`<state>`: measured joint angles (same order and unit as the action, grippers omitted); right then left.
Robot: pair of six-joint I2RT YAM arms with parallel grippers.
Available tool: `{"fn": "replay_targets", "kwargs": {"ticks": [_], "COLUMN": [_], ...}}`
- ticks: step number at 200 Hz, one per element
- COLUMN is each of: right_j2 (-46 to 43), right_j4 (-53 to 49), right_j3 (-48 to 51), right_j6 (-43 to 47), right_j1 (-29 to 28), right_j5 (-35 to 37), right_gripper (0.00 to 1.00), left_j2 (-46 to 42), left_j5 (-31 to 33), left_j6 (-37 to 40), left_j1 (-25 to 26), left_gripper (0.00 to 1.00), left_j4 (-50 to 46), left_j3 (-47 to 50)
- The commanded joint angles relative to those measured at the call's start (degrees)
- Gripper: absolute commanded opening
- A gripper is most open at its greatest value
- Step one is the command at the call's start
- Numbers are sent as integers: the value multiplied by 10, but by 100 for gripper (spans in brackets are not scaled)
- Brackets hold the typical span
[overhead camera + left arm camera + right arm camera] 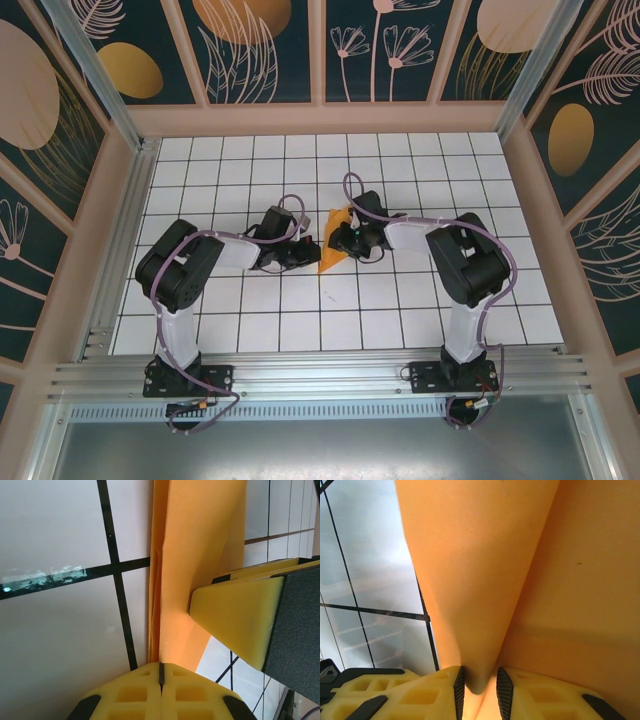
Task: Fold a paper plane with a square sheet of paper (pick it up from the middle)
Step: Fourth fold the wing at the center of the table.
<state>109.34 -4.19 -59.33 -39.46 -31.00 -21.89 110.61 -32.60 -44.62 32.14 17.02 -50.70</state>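
The left gripper [160, 666] has its yellow fingers pressed together, clamped on the lower edge of the folded orange paper [200, 540], whose layered crease runs straight up from the pinch. The right gripper [479, 672] stands narrowly apart around a raised fold of the same paper. Both dark pads seem to bear on it, though the close view is blurred. From the left wrist, one right finger [235, 620] lies against the paper's face. From above, the paper is a pointed wedge held between the two grippers near the middle of the white gridded table [400, 310], its tip toward the near edge. Dark panels with orange ovals [130, 70] rise beyond the far edge.
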Motion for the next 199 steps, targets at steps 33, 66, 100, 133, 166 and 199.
{"fn": "replay_targets", "kwargs": {"ticks": [33,66,100,133,166,199], "right_j2": [87,93,94,97,99,100], "right_j4": [-121,-127,-127,-112,-103,-103], "right_j3": [20,16,17,24,28,28], "right_j6": [10,3,-7,-20,-27,-28], "right_j1": [-11,-12,-12,-9,-7,-7], "right_j5": [149,155,151,130,117,115], "right_gripper": [31,31,31,31,30,30], "left_j2": [-47,-60,-61,-57,-45,-35], "left_j5": [35,18,15,22,48,62], "left_j6": [-30,-45,-41,-23,17,33], "left_j1": [-4,-1,15,25,29,29], "left_gripper": [13,15,20,25,24,22], "left_j4": [1,32,23,8,-51,-76], "left_j3": [17,42,49,36,9,-7]}}
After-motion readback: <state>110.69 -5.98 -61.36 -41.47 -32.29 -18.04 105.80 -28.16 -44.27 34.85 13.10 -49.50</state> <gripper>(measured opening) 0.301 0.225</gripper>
